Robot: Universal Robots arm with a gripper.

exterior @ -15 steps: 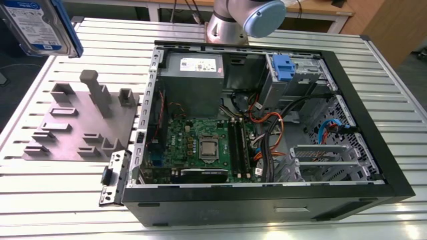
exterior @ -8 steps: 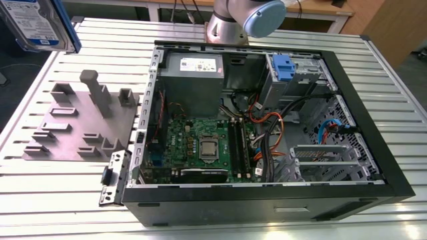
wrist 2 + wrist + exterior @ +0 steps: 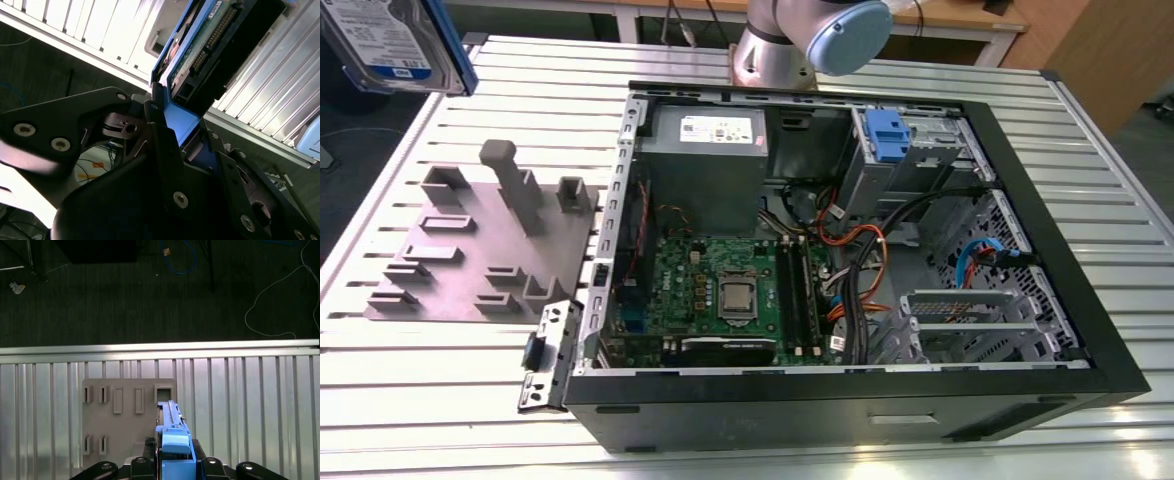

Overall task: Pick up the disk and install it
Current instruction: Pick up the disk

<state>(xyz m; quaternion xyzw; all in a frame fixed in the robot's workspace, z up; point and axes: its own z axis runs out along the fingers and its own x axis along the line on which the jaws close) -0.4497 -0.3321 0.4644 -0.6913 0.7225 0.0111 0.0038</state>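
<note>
1. Silver slatted table (image 3: 1067, 140) carries an open black computer case (image 3: 1051, 250).
2. Grey slotted holder plate (image 3: 467, 250) lies beside the case, toward the exterior view's left.
3. Blue-framed disk (image 3: 387, 40) hangs in the air near the plate, outside the case.
4. Black gripper (image 3: 172, 447) clamps the disk's blue frame between its fingers.

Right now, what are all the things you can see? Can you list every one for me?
disk: one, silver with a blue frame, held in the air at the exterior view's upper left
computer case: one, black, open, on the table
circuit board: one, green, inside the case
power box: one, grey, inside the case
latch: one, blue, inside the case
cables: several, orange, blue and black, inside the case
slotted plate: one, grey, on the table, on the exterior view's left of the case
table: one, silver slats
arm: one, silver and pale blue, behind the case
gripper: one, black, shut on the disk
</note>
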